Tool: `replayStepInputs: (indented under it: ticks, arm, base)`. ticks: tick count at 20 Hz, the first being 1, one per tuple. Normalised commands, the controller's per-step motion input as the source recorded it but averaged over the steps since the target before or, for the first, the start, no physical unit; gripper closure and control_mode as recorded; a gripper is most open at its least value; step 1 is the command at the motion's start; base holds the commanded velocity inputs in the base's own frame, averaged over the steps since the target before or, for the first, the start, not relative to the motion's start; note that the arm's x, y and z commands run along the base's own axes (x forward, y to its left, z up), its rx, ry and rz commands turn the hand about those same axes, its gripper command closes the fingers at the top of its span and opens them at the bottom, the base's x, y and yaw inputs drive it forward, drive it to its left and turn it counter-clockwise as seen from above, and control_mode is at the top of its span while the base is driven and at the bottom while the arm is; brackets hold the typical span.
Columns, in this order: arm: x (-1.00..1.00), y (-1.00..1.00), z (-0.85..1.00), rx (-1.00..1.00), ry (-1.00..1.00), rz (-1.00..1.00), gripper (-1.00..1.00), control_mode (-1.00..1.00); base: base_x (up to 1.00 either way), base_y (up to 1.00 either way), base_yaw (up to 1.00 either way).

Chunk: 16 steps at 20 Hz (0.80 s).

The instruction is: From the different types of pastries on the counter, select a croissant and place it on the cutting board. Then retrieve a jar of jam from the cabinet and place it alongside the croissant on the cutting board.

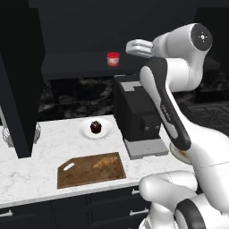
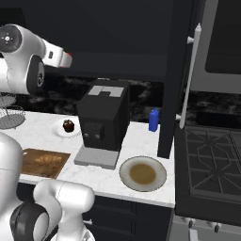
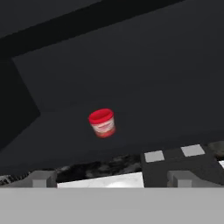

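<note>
The jar of jam, with a red lid and a pale band, stands alone on the dark cabinet shelf. My gripper hovers just right of it at about the same height, without touching. In the hand view the jar sits ahead of the open gripper, whose fingertips are wide apart with nothing between them. The golden-brown croissant lies on the right part of the cutting board. The dark cupcake rests on a white plate behind the board.
A black coffee machine stands on the counter under my arm. A wire basket is at the far left. To the right are a brown-centred plate, a blue bottle and a stove.
</note>
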Motion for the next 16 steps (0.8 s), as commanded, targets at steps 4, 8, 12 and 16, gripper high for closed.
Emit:
replayStepInputs:
  ticks: [4, 8, 12, 16]
  arm:
    - [0.18, 0.00, 0.66, 0.09, 0.30, 0.00, -1.00, -1.00]
    - [0.16, 0.00, 0.04, -0.01, 0.11, 0.00, -1.00, -1.00]
    - [0.04, 0.00, -0.45, -0.16, -0.03, 0.00, -1.00, -1.00]
    - [0.00, 0.08, -0.61, -0.25, -0.14, 0.03, -1.00, -1.00]
  base:
    - [0.00, 0.00, 0.00]
    - [0.00, 0.00, 0.00]
    - [0.00, 0.00, 0.00]
    - [0.00, 0.00, 0.00]
